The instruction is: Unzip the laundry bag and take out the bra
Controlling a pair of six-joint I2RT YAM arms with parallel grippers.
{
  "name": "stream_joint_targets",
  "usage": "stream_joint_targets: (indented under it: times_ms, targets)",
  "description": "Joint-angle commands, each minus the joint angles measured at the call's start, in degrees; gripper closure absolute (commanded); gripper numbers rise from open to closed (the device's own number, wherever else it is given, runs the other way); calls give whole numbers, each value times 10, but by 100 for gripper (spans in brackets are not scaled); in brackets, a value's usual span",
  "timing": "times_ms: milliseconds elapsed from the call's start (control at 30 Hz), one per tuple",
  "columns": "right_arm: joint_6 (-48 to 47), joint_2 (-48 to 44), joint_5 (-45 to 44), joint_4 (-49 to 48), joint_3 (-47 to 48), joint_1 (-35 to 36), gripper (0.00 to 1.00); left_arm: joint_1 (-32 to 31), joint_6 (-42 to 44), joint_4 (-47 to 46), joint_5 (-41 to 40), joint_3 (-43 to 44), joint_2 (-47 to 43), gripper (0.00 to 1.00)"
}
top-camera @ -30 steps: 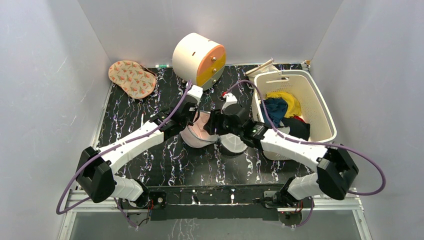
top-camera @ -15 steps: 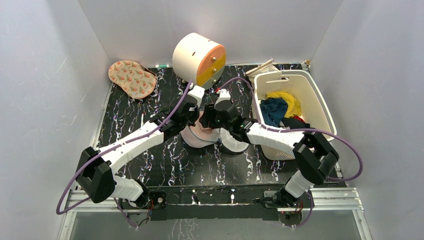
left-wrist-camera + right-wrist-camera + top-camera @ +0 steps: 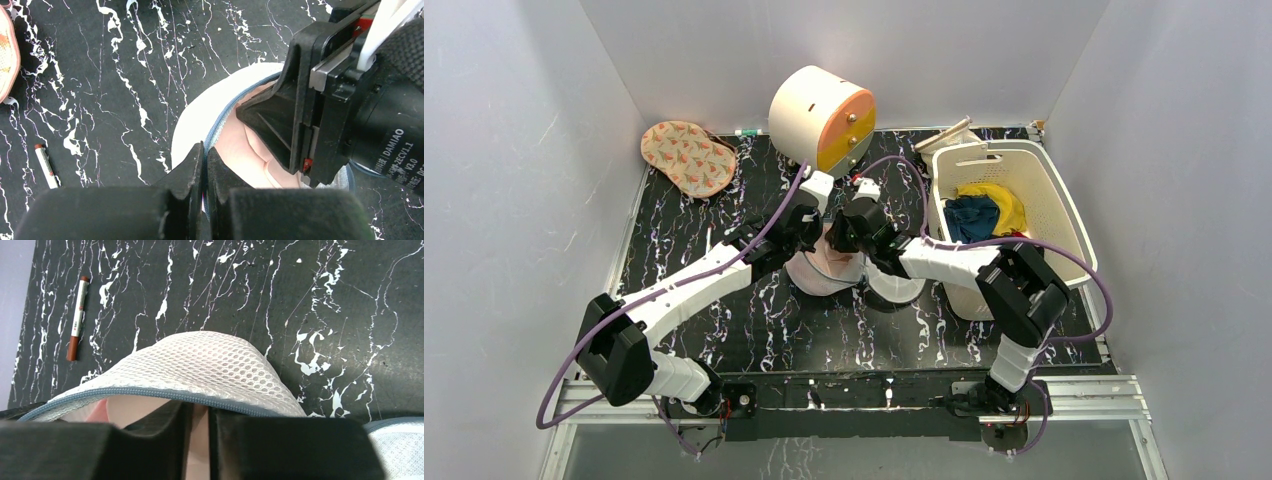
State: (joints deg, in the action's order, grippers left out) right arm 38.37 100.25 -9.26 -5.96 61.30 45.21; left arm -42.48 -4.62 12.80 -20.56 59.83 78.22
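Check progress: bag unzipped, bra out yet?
Done: the laundry bag is unzipped, rim gaping. In hand: the left gripper pinches the rim, the right gripper is inside, apparently closed on the bra. Left: the bra is in the bag; pull it out.

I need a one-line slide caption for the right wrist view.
Right gripper, closed on the pink bra, reaches into the unzipped laundry bag; a marker lies nearby.

Black marbled table point(image 3: 764, 340), grey walls point(image 3: 514, 150)
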Motion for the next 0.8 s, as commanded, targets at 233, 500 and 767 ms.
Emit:
stream_joint_targets:
  times_ms: [233, 500, 767]
  targets:
    - [-32, -107, 108, -64, -19, -1, 100, 3, 12, -8, -33, -9, -14, 100]
    - [0, -206, 163, -55, -54, -5, 100, 6, 10, 0, -15, 2, -12, 100]
    - [-8, -268, 126, -20, -7, -6, 100, 11, 15, -10, -33, -9, -32, 100]
